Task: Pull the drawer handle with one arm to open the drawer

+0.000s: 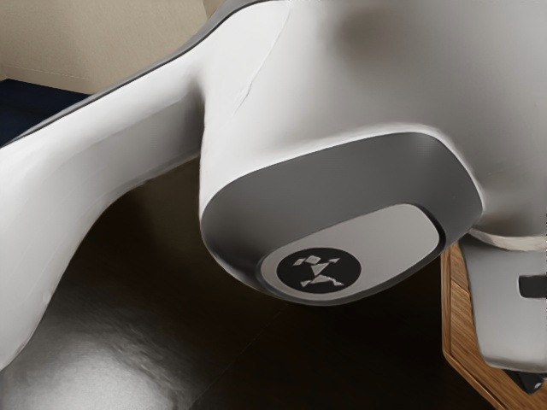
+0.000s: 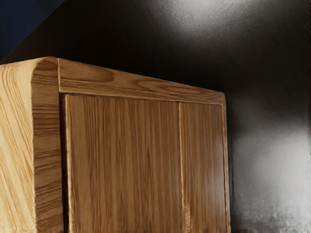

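A wooden cabinet (image 2: 136,160) stands under my hand in the wrist view, its front split into flat panels by narrow seams, with a rounded corner post beside them. No handle shows on those panels. In the exterior view a strip of the same cabinet (image 1: 460,337) appears at the lower right. The grey body of my gripper (image 1: 513,320) hangs just above and beside that strip. A big white arm link (image 1: 342,128) covers most of the exterior view.
The cabinet rests on a dark glossy surface (image 2: 262,97), which reflects light beyond the cabinet and also shows under the arm (image 1: 154,342). A beige wall (image 1: 85,38) lies at the exterior view's upper left.
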{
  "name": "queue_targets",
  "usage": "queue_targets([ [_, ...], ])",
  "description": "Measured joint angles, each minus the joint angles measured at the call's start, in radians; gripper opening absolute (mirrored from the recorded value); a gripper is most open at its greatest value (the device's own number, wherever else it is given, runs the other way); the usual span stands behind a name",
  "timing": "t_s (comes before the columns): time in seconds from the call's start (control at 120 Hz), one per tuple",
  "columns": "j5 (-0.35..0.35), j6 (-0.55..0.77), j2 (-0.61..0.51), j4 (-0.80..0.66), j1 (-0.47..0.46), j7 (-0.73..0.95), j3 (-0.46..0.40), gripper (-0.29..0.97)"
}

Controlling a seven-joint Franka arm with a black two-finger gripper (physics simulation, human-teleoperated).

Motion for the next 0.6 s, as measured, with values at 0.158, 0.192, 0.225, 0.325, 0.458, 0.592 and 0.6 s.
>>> queue_targets([
  [0.158, 0.037, -0.042, -0.003, -0.005, -0.003, 0.001, -0.002, 0.68],
  [0.192, 0.041, -0.046, -0.001, -0.006, -0.005, 0.002, -0.003, 0.68],
  [0.225, 0.044, -0.049, 0.004, -0.007, -0.006, 0.002, -0.003, 0.68],
  [0.325, 0.048, -0.051, 0.026, -0.007, -0.005, 0.002, -0.001, 0.68],
  [0.458, 0.048, -0.048, 0.041, -0.004, 0.002, 0.003, 0.001, 0.68],
  [0.592, 0.049, -0.052, 0.042, -0.004, 0.005, 0.003, 0.011, 0.68],
  [0.6, 0.05, -0.054, 0.042, -0.003, 0.005, 0.003, 0.013, 0.68],
])
